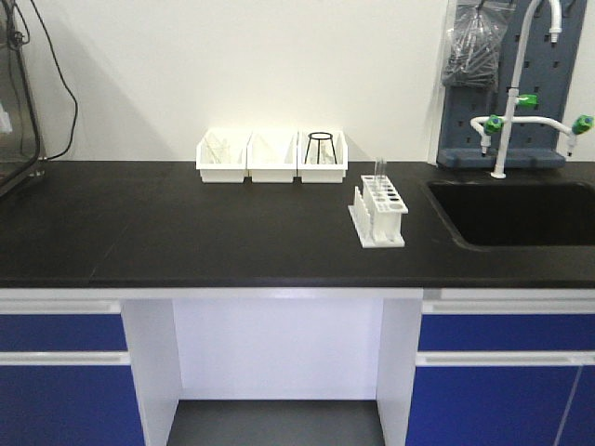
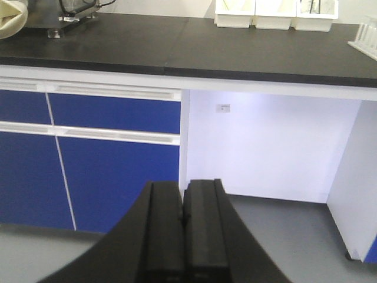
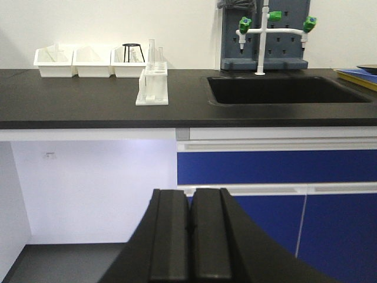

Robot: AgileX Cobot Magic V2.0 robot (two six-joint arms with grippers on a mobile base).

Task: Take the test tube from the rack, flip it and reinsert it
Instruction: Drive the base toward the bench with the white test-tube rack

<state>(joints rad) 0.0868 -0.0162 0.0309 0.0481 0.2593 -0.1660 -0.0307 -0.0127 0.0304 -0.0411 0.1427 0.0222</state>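
The white rack (image 1: 378, 213) stands on the black counter, right of centre, near the sink. A clear test tube (image 1: 380, 168) rises upright from a far hole of the rack. In the right wrist view the rack (image 3: 152, 85) and test tube (image 3: 151, 50) sit far off on the counter. Just a corner of the rack (image 2: 366, 40) shows at the right edge of the left wrist view. My left gripper (image 2: 182, 191) is shut and empty, low in front of the cabinets. My right gripper (image 3: 189, 197) is also shut and empty, above counter height. Neither arm appears in the front view.
Three white bins (image 1: 271, 155) line the back wall, one holding a black wire stand (image 1: 321, 149). A black sink (image 1: 516, 212) with a white faucet (image 1: 511, 88) lies right of the rack. Blue cabinets (image 2: 112, 159) flank a white knee recess (image 1: 277, 344). Equipment (image 1: 14, 93) stands far left.
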